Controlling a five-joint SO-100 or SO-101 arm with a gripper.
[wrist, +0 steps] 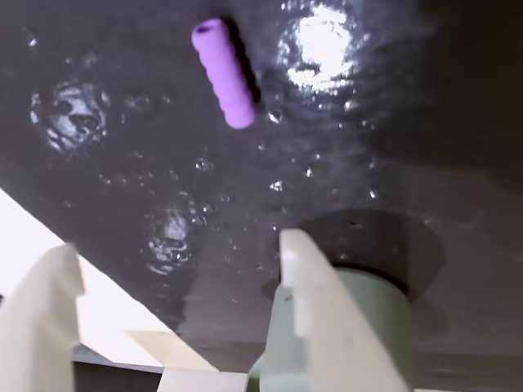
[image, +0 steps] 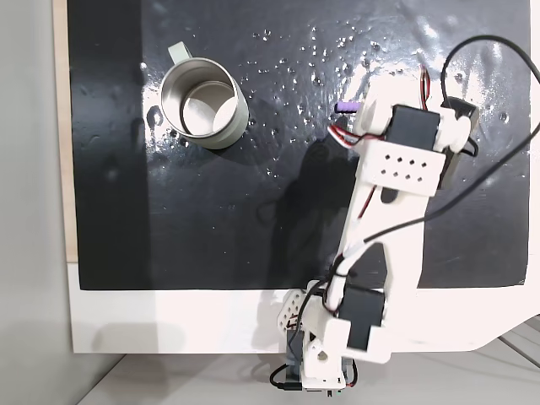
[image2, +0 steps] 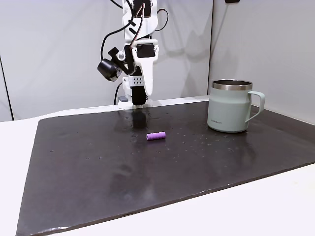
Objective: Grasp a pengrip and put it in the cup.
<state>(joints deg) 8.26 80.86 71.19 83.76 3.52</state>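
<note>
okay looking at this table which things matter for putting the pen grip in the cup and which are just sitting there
Part of the job:
- pengrip, purple, lying on its side on the mat
- cup, upright, apart from the pengrip
- gripper, open, holding nothing

Just there:
- black mat
- white tabletop
- arm's cables

in a fixed view from above, the round brushed-metal cup stands on the black mat near its top-left corner, handle toward the top edge. the small purple tube-shaped pengrip lies on the mat well to the cup's right, just left of the white arm, which reaches in from the mat's bottom edge. in the wrist view the pengrip lies ahead of the parted gripper, apart from it.
</note>
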